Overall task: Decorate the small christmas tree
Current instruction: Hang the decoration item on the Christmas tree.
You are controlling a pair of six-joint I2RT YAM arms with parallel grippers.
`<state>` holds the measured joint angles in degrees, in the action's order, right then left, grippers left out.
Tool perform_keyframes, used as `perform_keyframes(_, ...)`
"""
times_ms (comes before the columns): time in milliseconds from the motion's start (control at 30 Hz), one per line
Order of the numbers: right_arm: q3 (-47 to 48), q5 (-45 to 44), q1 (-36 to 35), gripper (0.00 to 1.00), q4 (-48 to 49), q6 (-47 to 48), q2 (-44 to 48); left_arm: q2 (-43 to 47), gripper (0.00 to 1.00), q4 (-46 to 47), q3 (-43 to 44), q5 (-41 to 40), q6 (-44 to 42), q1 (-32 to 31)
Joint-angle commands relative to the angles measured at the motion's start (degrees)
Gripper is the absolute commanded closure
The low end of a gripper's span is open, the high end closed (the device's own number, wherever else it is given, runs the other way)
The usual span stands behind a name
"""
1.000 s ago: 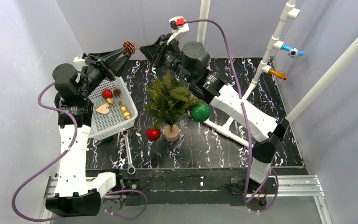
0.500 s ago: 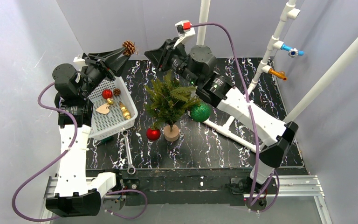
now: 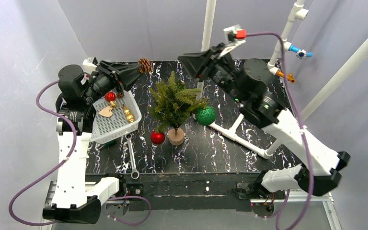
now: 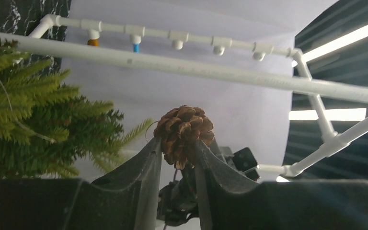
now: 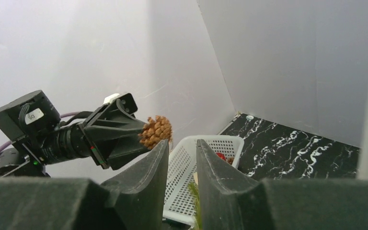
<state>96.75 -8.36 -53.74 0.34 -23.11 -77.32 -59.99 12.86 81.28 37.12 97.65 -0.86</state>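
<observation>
Both sets of jaws are up in the air. The left jaws are clamped on a pine cone (image 4: pixel 184 129), holding it high by the far end of the basket (image 3: pixel 115 127), near the top left side of the tree (image 3: pixel 174 103). The right jaws are a little apart with nothing in them, and they hang behind the tree, aimed at the cone. The tree stands up straight near the middle of the bench (image 3: pixel 211 148) on its small round wood base (image 3: pixel 176 136), between the basket on the left and a green ball (image 3: pixel 205 115) on the right. A red ball (image 3: pixel 157 137) lies just beside the base. I cannot tell if the green ball hangs on a low branch or just sits on the bench by it. I think the tree is very light and easy to tip, since the top is bushy and wide and the base is small. The branches look soft and bendy, so they would sag or spring back when pushed, and a grip on the needles would likely slip. The best place to hold it looks like the thin trunk low down, or the wood base, which seem stiff. The cone looks light and rough, with thin scales that could snap, so a soft squeeze is best.
</observation>
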Motion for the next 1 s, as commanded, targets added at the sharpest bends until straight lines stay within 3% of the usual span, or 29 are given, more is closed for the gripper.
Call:
perform_keyframes(0, -4.44, -3.3, -0.06, 0.64, -3.94, 2.12, 8.42, 4.64, 0.82, -8.61, 4.84, 3.95, -13.44, -2.07)
perform_keyframes(333, -13.49, -7.0, -0.06, 0.63, -9.32, 0.08, 20.14, 0.71, 0.85, -15.3, 5.52, 4.26, -20.3, -2.24)
perform_keyframes(700, -14.25, -6.83, -0.08, 0.63, -9.41, -0.39, 21.0, -1.01, 0.85, -27.23, 9.62, -0.88, -28.85, -2.19)
perform_keyframes(967, -14.91, -5.51, -0.06, 0.63, -8.18, -1.61, 20.45, -0.69, 0.85, -30.33, 10.05, -5.67, -30.49, -2.23)
